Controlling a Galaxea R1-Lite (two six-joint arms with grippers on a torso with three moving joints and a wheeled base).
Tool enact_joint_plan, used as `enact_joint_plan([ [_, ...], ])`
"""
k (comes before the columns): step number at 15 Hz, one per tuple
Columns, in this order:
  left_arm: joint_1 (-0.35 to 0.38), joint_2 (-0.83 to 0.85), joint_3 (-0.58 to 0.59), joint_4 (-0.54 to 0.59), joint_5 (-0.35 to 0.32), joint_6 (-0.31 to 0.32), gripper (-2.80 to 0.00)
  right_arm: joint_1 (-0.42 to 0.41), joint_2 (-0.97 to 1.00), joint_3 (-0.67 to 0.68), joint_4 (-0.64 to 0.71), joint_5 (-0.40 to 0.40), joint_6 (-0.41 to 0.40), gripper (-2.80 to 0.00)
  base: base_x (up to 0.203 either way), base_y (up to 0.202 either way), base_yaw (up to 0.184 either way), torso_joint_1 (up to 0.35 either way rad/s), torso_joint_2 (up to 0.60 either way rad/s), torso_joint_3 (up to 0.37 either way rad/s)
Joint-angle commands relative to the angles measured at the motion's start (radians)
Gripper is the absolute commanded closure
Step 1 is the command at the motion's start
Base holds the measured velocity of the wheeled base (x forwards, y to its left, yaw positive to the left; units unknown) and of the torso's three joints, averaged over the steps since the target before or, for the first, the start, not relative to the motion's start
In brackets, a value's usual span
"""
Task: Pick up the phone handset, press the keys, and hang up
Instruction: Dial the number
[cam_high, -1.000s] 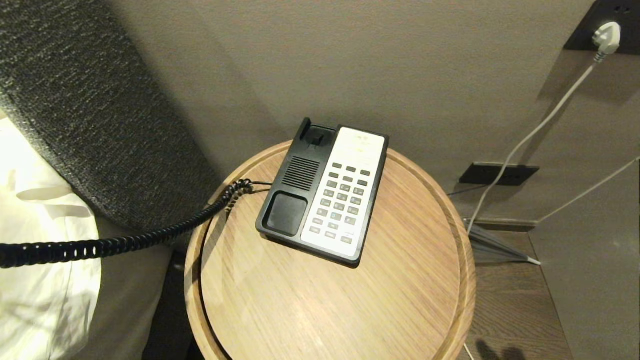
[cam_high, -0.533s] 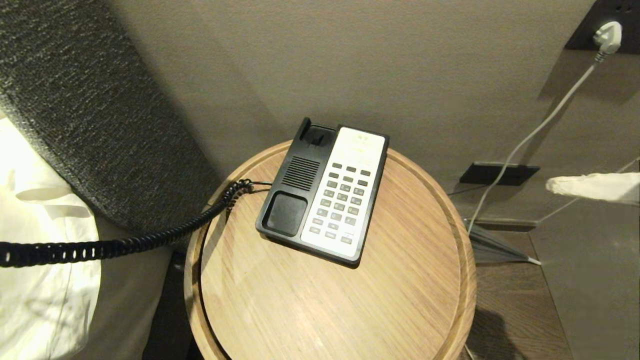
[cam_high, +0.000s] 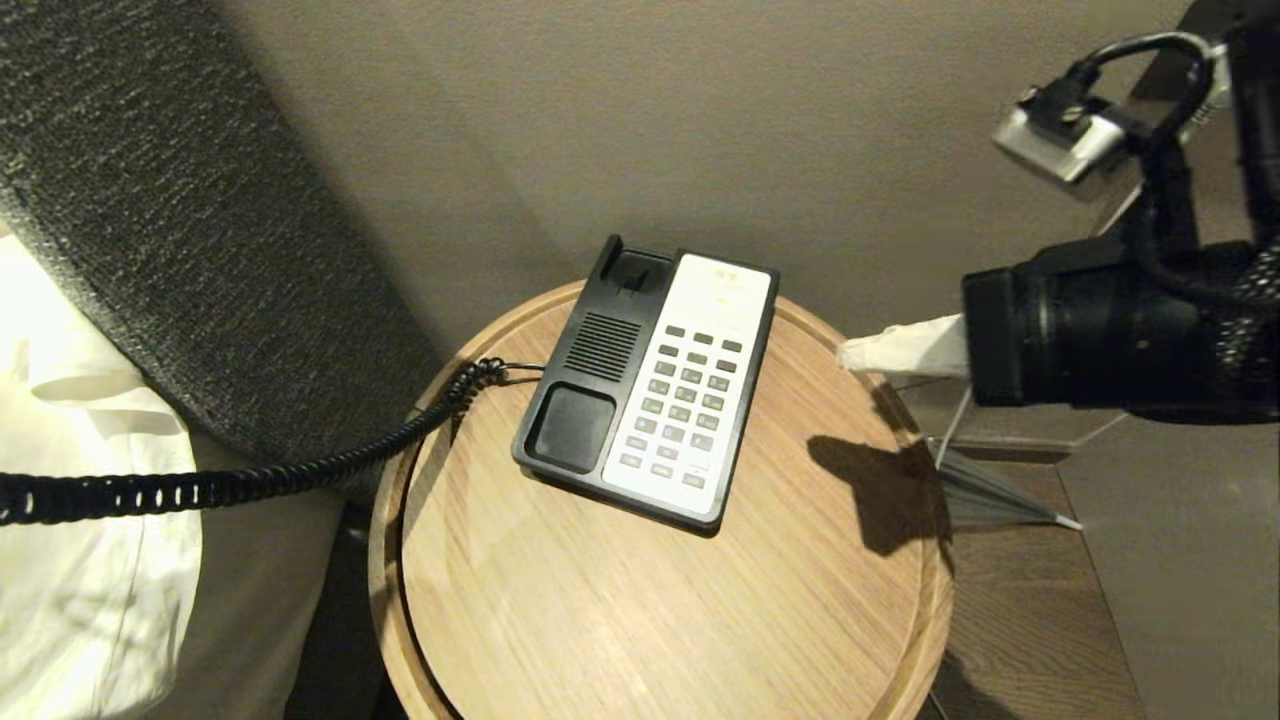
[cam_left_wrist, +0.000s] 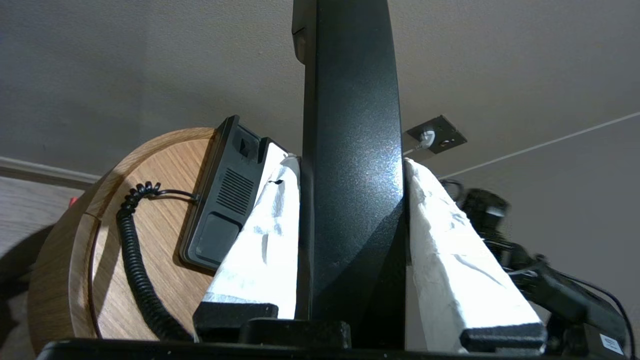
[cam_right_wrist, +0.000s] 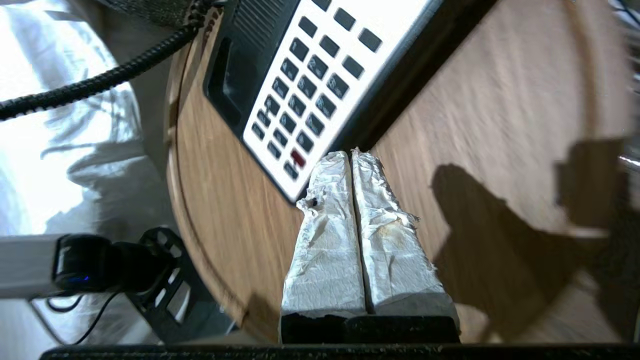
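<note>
Round wooden side table (cam_high: 620, 620) nearest, raised rim, bare grain at the front. The right arm's shadow falls on its right part.

Phone base (cam_high: 650, 385) sits on the far half of the table, angled. White keypad panel with grey keys on its right side; black speaker grille and empty handset cradle on its left.

Black coiled cord (cam_high: 250, 485) leaves the base's left edge, crosses the table rim and runs off leftward over white bedding (cam_high: 70, 560).

Right gripper (cam_right_wrist: 352, 152) reaches in from the right, above the table's right rim. Its white-wrapped fingers are pressed together, nothing between them. In the right wrist view the tips sit just beside the base's near right corner, apart from the keys.

Left gripper (cam_left_wrist: 350, 165) out of the head view. In the left wrist view its white-wrapped fingers (cam_left_wrist: 265, 240) pinch the phone handset (cam_left_wrist: 350, 150) from both sides. Handset is off the base, held upright to the table's left.

Beyond: dark textured headboard (cam_high: 170, 220) far left, beige wall (cam_high: 800, 130) behind.
</note>
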Motion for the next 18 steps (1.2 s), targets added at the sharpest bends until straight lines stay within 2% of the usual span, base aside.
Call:
enact_joint_plan([
  [1, 0.0, 0.01, -0.003, -0.001, 0.002, -0.003, 0.0, 0.024, 0.111, -0.018, -0.064, -0.009, 0.004, 0.0, 0.0, 0.0, 0.0, 0.0, 0.0, 0.0],
  [4, 0.0, 0.018, -0.012, -0.001, 0.002, -0.002, 0.0, 0.031, 0.158, -0.038, -0.106, -0.01, 0.009, 0.0, 0.0, 0.0, 0.0, 0.0, 0.0, 0.0],
  [18, 0.001, 0.006, -0.011, -0.001, 0.001, -0.005, 0.0, 0.046, 0.26, -0.105, -0.11, -0.018, 0.024, 0.0, 0.0, 0.0, 0.0, 0.0, 0.0, 0.0],
])
